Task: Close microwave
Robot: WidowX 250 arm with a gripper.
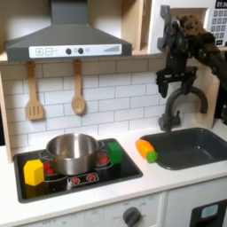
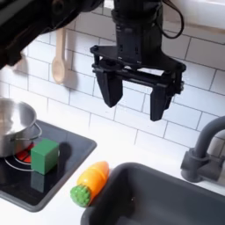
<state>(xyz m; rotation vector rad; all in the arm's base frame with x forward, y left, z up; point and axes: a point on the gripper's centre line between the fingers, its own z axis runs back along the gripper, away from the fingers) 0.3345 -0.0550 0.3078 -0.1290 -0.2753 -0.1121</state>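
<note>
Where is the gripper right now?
In both exterior views the gripper hangs open against the tiled wall, above the sink, right of the stove.

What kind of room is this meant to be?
Most likely a toy play kitchen: a small hob carrying a steel pot, a grey sink with a tap, a range hood and a plastic carrot on the counter.
</note>
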